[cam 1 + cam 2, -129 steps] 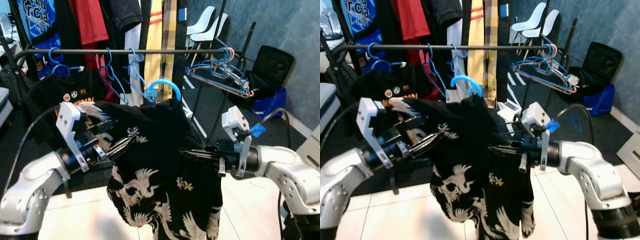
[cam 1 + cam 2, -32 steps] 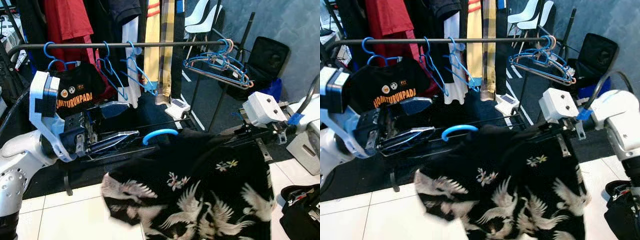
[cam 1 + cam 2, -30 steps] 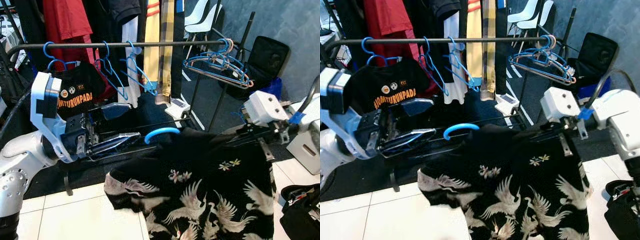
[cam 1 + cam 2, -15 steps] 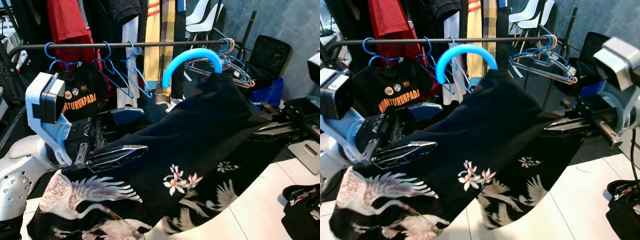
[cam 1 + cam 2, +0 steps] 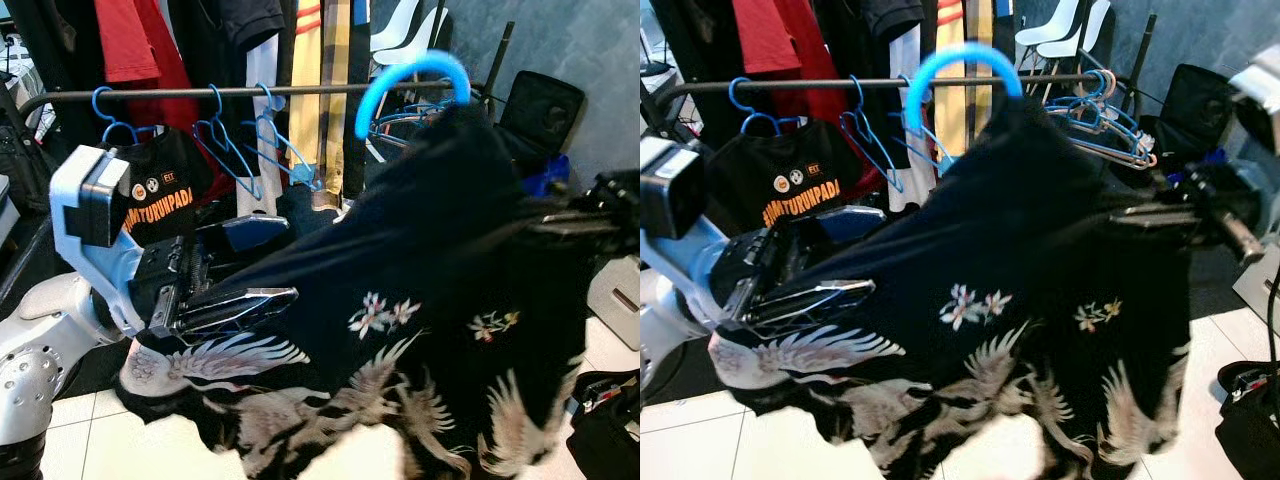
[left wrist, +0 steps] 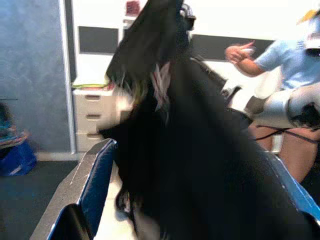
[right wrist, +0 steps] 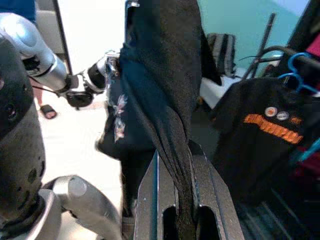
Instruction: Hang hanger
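A black shirt with white crane print point(image 5: 420, 300) hangs on a light-blue hanger. The hanger's hook point(image 5: 415, 60) is raised to the height of the dark clothes rail point(image 5: 180, 93), its top just above the rail. I cannot tell whether it is over the rail. My left gripper point(image 5: 290, 258) is open at the shirt's left shoulder, and cloth lies across its fingers point(image 5: 240, 300). My right gripper point(image 5: 1120, 215) is shut on a fold of the shirt at the other shoulder, and the pinched cloth point(image 7: 177, 125) sits between its fingers.
Empty blue hangers point(image 5: 235, 140) and a black T-shirt with orange lettering point(image 5: 160, 190) hang on the rail's left part. A bunch of hangers point(image 5: 1100, 125) sits at its right end. More clothes hang behind. A black bag point(image 5: 605, 420) lies on the floor. A person point(image 6: 290, 55) stands beyond.
From being held lower earlier, the hanger has been lifted by both arms. Its hook has risen and shifted right to rail height, and the shirt still drapes downward.
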You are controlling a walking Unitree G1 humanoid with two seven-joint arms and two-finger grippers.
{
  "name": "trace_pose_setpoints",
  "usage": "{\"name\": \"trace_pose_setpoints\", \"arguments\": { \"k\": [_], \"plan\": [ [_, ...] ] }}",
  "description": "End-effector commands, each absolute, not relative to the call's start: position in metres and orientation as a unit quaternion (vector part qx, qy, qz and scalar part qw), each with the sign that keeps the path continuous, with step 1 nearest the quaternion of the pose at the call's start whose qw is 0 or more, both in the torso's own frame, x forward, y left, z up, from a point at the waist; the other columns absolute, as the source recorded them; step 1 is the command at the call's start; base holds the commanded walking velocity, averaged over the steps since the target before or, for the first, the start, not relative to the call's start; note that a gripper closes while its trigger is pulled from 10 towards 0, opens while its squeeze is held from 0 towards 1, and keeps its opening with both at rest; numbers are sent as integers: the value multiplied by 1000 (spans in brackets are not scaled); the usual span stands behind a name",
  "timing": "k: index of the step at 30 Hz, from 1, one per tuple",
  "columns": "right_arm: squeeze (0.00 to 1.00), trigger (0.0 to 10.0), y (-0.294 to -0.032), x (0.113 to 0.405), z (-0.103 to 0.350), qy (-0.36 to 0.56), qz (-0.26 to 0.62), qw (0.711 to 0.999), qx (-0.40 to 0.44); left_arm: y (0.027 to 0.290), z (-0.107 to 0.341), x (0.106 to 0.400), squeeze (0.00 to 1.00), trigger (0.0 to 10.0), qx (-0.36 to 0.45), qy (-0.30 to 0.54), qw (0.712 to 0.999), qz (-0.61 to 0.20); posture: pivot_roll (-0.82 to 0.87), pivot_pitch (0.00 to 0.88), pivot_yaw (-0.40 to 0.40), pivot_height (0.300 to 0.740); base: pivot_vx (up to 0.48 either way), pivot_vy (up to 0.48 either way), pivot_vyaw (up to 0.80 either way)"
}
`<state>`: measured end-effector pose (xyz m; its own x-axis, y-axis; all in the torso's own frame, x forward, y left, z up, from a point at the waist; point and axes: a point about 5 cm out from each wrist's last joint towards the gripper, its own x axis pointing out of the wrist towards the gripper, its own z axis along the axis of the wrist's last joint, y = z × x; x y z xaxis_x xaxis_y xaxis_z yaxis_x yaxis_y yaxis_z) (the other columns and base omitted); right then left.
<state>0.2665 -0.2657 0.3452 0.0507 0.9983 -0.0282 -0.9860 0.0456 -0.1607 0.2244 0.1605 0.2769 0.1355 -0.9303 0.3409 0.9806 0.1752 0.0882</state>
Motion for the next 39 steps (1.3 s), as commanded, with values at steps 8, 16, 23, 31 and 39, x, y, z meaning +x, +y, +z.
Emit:
{"name": "trace_pose_setpoints", "arguments": {
  "k": [8,16,23,31,39],
  "plan": [
    [0,0,-302,253,360,-85,637,764,-59,170,273,224,0,10000,-76,-147,761,-628,-38,0,-20,740,0,0,0],
    [0,0,-319,257,351,-42,580,805,-113,173,272,227,0,10000,-66,-139,768,-622,-44,0,-15,740,0,0,0],
    [0,0,-340,261,319,91,515,832,-186,178,278,240,0,10000,-54,-158,805,-570,-46,0,-18,740,0,0,0],
    [0,0,-319,265,311,82,550,807,-200,153,282,254,0,10000,-113,-196,810,-541,-48,0,-14,740,0,0,0],
    [0,0,-309,281,335,-51,522,827,-201,131,252,226,0,10000,-64,-102,744,-657,-49,0,-14,740,0,0,0]
  ]
}}
